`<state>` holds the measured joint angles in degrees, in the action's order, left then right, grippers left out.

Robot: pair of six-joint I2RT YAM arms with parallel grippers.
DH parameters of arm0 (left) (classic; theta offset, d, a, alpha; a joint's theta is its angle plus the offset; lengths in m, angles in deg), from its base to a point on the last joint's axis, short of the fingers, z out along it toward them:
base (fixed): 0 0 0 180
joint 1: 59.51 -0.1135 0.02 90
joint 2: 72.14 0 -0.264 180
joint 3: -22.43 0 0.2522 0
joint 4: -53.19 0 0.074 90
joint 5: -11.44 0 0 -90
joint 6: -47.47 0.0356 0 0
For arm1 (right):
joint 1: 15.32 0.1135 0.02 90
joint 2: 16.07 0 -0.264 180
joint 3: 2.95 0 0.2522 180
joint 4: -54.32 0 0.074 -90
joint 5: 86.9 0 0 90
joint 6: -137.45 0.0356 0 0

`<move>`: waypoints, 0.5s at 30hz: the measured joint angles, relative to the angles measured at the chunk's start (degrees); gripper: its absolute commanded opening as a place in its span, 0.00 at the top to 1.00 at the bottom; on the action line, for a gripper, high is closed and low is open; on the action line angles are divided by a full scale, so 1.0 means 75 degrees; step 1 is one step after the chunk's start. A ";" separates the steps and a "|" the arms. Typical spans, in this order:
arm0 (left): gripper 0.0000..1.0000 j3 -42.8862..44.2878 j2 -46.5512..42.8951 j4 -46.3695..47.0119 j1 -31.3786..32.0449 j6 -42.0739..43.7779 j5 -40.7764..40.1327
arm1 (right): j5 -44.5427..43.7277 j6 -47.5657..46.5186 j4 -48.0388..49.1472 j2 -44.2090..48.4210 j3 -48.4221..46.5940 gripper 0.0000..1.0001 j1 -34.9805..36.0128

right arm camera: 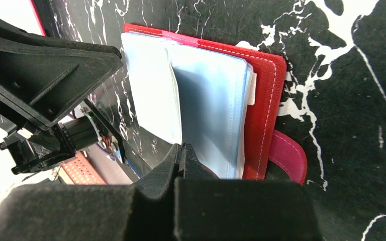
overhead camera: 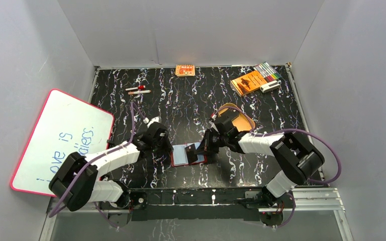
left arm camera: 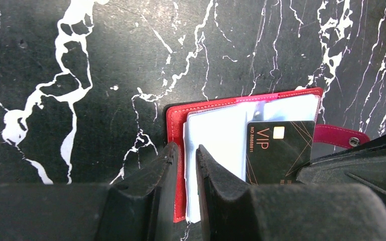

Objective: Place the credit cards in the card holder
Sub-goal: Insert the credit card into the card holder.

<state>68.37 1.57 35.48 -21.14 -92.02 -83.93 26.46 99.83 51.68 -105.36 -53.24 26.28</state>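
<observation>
Open card holder [overhead camera: 183, 154] lies on the bench [left arm camera: 105, 60] between both arms; the left tool [left arm camera: 187, 150] is still part open around its left cover edge, while the right tool [right arm camera: 183, 150], nearer the pale sleeves [right arm camera: 206, 100], grips the dark credit card [left arm camera: 279, 150] over them.

Top view: card holder [overhead camera: 180, 155] lay partly under L gripper [overhead camera: 169, 149] and R gripper [overhead camera: 201, 150], its side edges hidden. Whiteboard [overhead camera: 55, 130]: near corner and part of the writing covered by L arm. Print on orange box [overhead camera: 185, 70] and booklet [overhead camera: 248, 82] too small to read.

L wrist view: lower part of credit card [left arm camera: 279, 150] hidden behind gripper bodies; no. along its edge barely legible; holder's near edge covered by L fingers [left arm camera: 158, 173].

R wrist view: card couldn't be made out among sleeves; snap tab [right arm camera: 287, 155] cut off below by gripper body; whether the pinched tips held anything couldn't be told.
</observation>
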 measured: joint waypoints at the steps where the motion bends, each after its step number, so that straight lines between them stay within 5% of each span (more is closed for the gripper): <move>1: 0.81 -0.0012 -0.0023 -0.0023 0.0000 -0.0009 -0.0035 | 0.0009 0.0003 0.0012 -0.0017 0.0000 1.00 0.0009; 15: 0.92 -0.0099 0.0181 -0.0277 0.0000 -0.0216 -0.0227 | 0.0294 0.0166 0.0548 -0.0262 0.0000 1.00 0.0070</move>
<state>67.63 2.92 33.40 -21.14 -93.64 -85.64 28.67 101.07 55.79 -107.33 -53.24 26.81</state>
